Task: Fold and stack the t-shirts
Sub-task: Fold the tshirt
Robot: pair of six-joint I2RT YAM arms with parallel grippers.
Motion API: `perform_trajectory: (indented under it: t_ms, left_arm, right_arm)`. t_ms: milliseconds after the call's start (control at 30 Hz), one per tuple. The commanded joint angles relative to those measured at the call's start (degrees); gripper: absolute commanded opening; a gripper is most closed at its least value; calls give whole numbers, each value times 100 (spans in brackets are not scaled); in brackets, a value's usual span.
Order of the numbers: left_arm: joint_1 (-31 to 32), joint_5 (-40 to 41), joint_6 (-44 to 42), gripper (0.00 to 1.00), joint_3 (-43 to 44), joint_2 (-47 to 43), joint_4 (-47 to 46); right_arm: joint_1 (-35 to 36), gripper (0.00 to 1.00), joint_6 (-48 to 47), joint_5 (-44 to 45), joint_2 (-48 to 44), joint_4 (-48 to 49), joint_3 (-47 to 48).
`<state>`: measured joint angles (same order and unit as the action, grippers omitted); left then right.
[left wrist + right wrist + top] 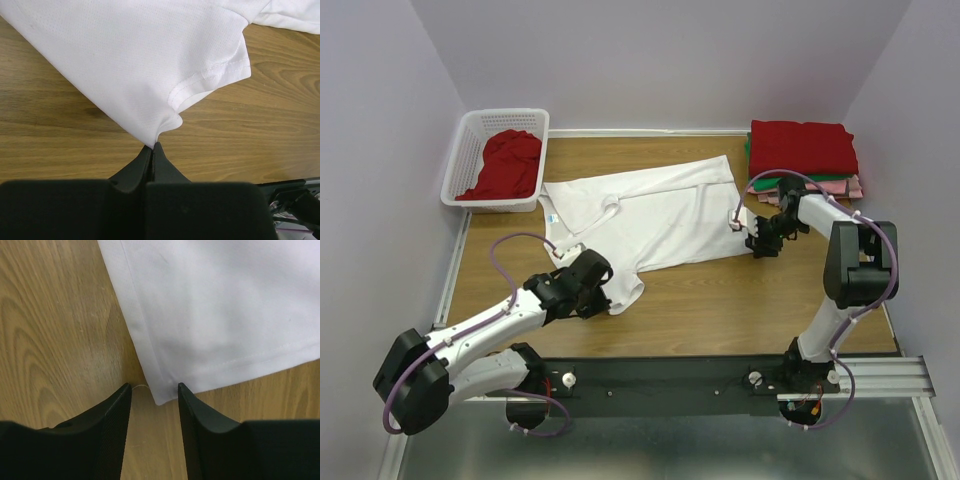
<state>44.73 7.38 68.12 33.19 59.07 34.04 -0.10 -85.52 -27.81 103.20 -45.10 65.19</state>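
A white t-shirt [655, 212] lies spread across the wooden table, partly folded, its small blue neck label [553, 216] at the left. My left gripper [603, 290] is shut on the shirt's near-left sleeve edge; in the left wrist view the white t-shirt [150, 65] runs into the closed left gripper [152, 146]. My right gripper [752, 238] is open at the shirt's right hem corner; in the right wrist view the white t-shirt's corner [159, 395] lies between the open right gripper [154, 389], flat on the table. A red t-shirt [508, 165] is crumpled in the basket.
A white lattice basket [466, 150] stands at the back left. A stack of folded shirts sits at the back right: red [802, 147] on top, green [751, 160] and pink [830, 186] below. Walls close in the table on three sides.
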Motion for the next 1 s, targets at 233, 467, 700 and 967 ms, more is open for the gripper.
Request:
perform_trajectory:
  t_ms: [233,467,700,967]
  left_arm:
    - [27,141,-35,0,144,-176,120]
    - [27,150,-44,0,161,-229,138]
    - [27,202,-79,0,214,-256,164]
    - [-17,291,-123,0,407,-291,182]
  right_arm:
    - [-131,34,44,49,95,54,-50]
    - [-131,19,140,-181,166,124,-129]
    - [-131,0,360,-172,139,124,-85]
    - [-131,0,729,-277,-80,116,47]
